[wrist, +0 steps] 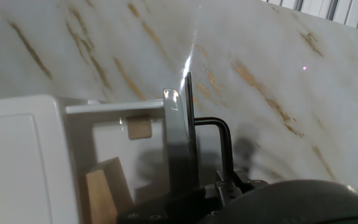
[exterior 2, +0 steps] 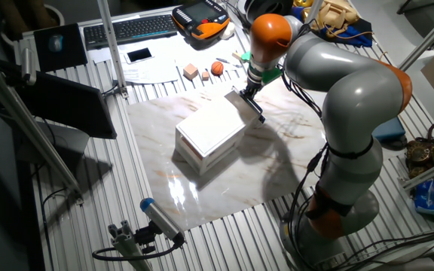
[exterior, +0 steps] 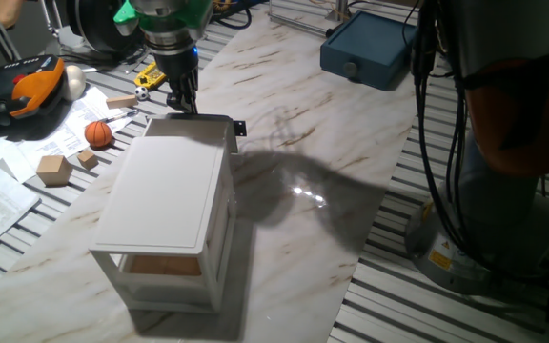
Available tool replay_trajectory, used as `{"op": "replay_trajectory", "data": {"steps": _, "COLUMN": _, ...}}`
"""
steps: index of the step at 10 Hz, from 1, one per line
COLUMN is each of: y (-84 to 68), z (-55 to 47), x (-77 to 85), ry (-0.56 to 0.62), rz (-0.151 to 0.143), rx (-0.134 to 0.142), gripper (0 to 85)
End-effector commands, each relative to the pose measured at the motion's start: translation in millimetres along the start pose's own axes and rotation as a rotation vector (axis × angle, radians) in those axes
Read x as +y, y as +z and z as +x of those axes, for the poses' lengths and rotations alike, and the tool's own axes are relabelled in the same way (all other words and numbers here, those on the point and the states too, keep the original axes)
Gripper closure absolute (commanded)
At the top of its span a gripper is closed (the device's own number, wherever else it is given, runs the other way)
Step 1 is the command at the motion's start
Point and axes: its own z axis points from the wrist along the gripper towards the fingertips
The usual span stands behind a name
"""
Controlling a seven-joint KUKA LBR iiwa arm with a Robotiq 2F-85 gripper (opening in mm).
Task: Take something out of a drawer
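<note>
Hidden or unclear items, as I logged them:

- Gripper: fingertips ended behind the cabinet's far edge in one fixed view; I could not tell how the jaws stood. In the hand view only a dark blurred mass showed at the bottom edge.
- Drawer: interior seen clearly only in the hand view, cut by the bottom edge and partly in shadow. Both fixed views hid most of it behind the cabinet top.
- Wooden block: lower part cropped by the frame; full shape unreadable.
- Black handle: lower end lost in the dark mass.
- Orange ball: too small for detail in the other fixed view.
</note>
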Motion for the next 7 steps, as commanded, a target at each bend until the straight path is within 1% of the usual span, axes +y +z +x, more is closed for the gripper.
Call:
{"op": "replay_trajectory", "data": {"steps": 1, "y": 0.0, "z": 0.1, "x": 0.0, "ry": -0.008, "rz": 0.002, "rx": 0.002, "gripper": 85.0}}
{"op": "replay_trajectory", "data": {"steps": 4, "y": 0.0, "z": 0.1, "x": 0.0, "ry": -0.055, "rz": 0.018, "rx": 0.001, "gripper": 85.0}}
{"op": "replay_trajectory", "data": {"steps": 6, "y": 0.0, "z": 0.1, "x": 0.0, "ry": -0.055, "rz": -0.004, "rx": -0.004, "gripper": 85.0}}
{"op": "replay_trajectory", "data": {"steps": 7, "y": 0.0, "z": 0.1, "x": 0.0, "ry": -0.052, "rz": -0.002, "rx": -0.003, "gripper": 85.0}}
